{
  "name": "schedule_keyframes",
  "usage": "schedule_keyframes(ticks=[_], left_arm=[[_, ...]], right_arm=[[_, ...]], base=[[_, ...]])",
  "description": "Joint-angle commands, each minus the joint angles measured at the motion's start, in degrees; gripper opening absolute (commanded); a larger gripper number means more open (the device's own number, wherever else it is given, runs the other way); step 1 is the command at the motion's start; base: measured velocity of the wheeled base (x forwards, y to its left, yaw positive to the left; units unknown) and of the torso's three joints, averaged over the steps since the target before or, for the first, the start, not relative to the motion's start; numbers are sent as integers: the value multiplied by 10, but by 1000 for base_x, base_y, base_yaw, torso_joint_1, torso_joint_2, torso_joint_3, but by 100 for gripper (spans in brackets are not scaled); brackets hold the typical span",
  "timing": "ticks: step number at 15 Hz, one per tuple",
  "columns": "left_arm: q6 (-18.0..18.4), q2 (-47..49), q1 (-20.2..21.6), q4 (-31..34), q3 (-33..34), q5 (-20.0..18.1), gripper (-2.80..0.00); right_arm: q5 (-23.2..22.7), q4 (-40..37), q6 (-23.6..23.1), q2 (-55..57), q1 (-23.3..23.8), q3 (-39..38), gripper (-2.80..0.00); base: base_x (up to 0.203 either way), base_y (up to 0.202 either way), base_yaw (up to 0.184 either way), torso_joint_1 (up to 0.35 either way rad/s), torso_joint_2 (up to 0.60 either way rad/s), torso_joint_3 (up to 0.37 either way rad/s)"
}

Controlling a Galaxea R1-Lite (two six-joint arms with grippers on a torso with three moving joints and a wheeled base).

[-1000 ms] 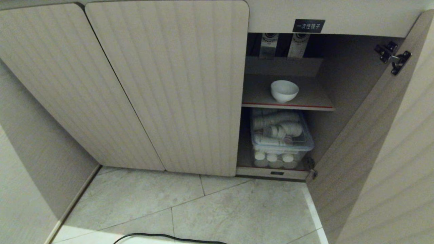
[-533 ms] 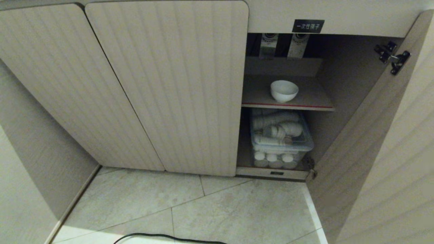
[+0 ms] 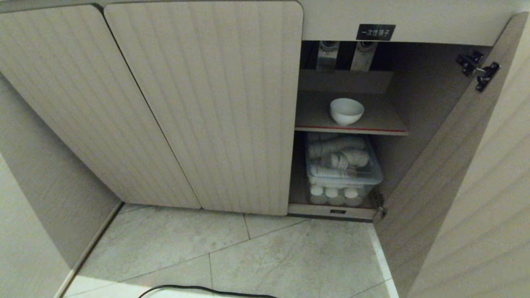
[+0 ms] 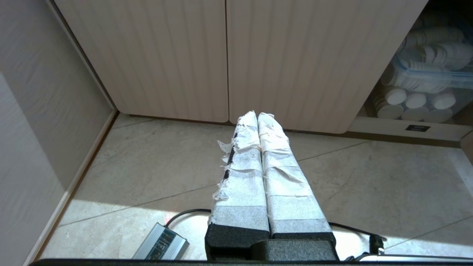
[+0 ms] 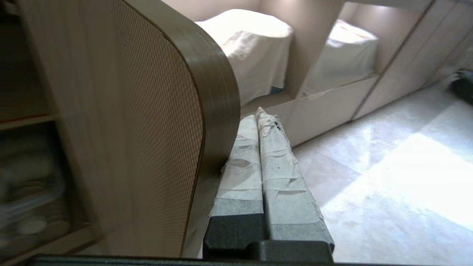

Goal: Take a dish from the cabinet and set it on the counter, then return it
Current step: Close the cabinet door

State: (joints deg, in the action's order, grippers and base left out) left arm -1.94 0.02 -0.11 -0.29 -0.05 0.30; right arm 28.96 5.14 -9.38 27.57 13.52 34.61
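At the far left, 2 ribbed doors (image 3: 165,103) of the cabinet (image 3: 414,20) are closed. Before them the left tool (image 4: 257,115) hangs over the tiled floor (image 3: 248,256), its taped fingers (image 4: 242,162) pressed together and empty; a black cable (image 4: 184,213) and a small grey metal box (image 4: 159,242) lie on the floor under it. Further right, the cabinet's open bay shows a black label (image 3: 376,32) above it. The dish (image 3: 347,111) sits upright on the upper shelf (image 3: 385,120), near its red front edge. On the level below, a clear plastic bin (image 3: 343,174) holds stacked paper cups (image 3: 337,145) lying on their sides. At the far right, the open door (image 5: 147,111) stands swung out. The right tool (image 5: 259,112) is just beside this door's rounded outer edge, fingers together, holding nothing.
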Motion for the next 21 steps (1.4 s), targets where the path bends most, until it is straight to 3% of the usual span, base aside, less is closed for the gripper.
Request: schedule_keyframes(ticks=[1, 12, 16, 21], left_arm=[[0, 0, 0, -1, 0, 0, -280], [0, 0, 0, 0, 0, 0, -280], [0, 0, 0, -1, 0, 0, -280], [0, 0, 0, 0, 0, 0, -280]], right_arm=[[-13, 0, 19, 10, -37, -4, -280], [-59, 0, 114, 5, -284, -6, -280], [-72, 1, 136, 6, -343, -7, -280], [-73, 1, 142, 6, -356, -10, -280]], base=[[0, 0, 0, 0, 0, 0], [0, 0, 0, 0, 0, 0], [0, 0, 0, 0, 0, 0], [0, 0, 0, 0, 0, 0]])
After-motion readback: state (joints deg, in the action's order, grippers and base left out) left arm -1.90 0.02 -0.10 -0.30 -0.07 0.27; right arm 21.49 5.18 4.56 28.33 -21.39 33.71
